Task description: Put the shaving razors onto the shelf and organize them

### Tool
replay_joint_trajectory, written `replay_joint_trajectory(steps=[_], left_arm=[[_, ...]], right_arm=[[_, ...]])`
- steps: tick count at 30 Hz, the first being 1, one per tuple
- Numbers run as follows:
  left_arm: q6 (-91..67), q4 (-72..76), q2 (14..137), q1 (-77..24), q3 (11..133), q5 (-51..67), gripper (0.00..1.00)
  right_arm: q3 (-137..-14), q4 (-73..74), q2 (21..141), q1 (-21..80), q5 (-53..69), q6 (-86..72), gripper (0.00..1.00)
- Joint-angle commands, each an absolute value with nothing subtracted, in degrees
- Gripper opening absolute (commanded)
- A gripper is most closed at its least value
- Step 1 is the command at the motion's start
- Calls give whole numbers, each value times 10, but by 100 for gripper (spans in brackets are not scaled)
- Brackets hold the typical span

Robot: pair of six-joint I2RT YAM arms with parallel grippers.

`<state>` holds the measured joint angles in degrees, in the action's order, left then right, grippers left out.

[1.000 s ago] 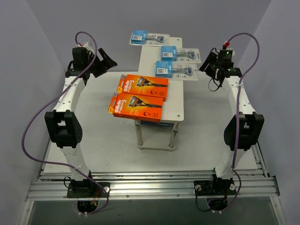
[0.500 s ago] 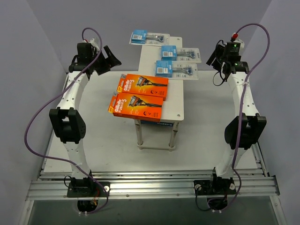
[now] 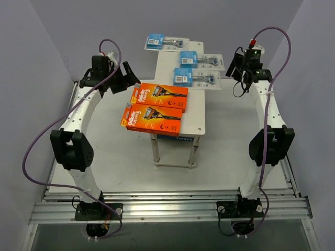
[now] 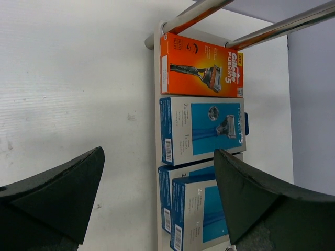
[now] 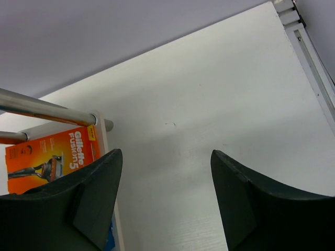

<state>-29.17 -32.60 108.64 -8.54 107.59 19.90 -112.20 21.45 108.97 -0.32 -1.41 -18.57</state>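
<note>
The shelf (image 3: 196, 112) stands mid-worktop (image 3: 120, 151) between the arms. Two orange boxes (image 3: 159, 95) lie one behind the other on the near half of its top, printed faces up, likely so the labels read from above. Beyond them sit two blister packs (image 3: 201, 60) in a row. A far pack (image 3: 166, 42) lies by the far left corner; whether it rests on the top or behind it is hard to tell from above. On the lower tier, the left wrist view shows a lower orange box (image 4: 201, 65) and blue boxes (image 4: 204, 130) lined up along the board.

The left pincer (image 4: 157, 154) is spread wide and holds nothing, hanging left of the shelf. The right pincer (image 5: 165, 157) is also parted and empty, raised at the shelf's far right. The three blister packs look like the ones left to tidy.
</note>
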Motion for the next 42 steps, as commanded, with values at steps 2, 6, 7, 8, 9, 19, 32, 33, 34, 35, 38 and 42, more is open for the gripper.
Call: replay_joint_trajectory(steps=[2, 6, 7, 8, 9, 19, 32, 33, 34, 35, 38, 42], left_arm=[[-265, -347, 1012, -83, 1064, 175, 94], [-234, -401, 987, -84, 1068, 151, 94], [-229, -412, 983, -83, 1068, 140, 94], [-225, -430, 972, -83, 1066, 135, 94], [-217, -438, 967, -83, 1064, 131, 94], [-207, -474, 894, -84, 1006, 169, 94], [-180, -540, 776, -83, 937, 138, 94], [-178, -547, 771, -84, 937, 138, 94], [-177, -552, 766, -84, 937, 137, 94], [-176, -561, 752, -84, 935, 137, 94], [-177, -572, 729, -86, 925, 141, 94], [-176, -584, 706, -88, 909, 145, 94]], right_arm=[[-1105, 211, 1050, -5, -33, -175, 64], [-1093, 220, 1043, -5, -28, -178, 64], [-1088, 220, 1041, -6, -31, -178, 64], [-1084, 219, 1034, -8, -31, -179, 64], [-1080, 219, 1030, -9, -30, -179, 64], [-1071, 257, 996, -21, -21, -176, 65], [-927, 304, 857, 92, -56, -180, 62], [-921, 314, 853, 102, -61, -188, 62], [-907, 319, 839, 112, -68, -192, 61], [-899, 321, 832, 115, -72, -195, 61], [-878, 337, 799, 120, -82, -202, 60], [-870, 364, 770, 127, -83, -204, 59]])
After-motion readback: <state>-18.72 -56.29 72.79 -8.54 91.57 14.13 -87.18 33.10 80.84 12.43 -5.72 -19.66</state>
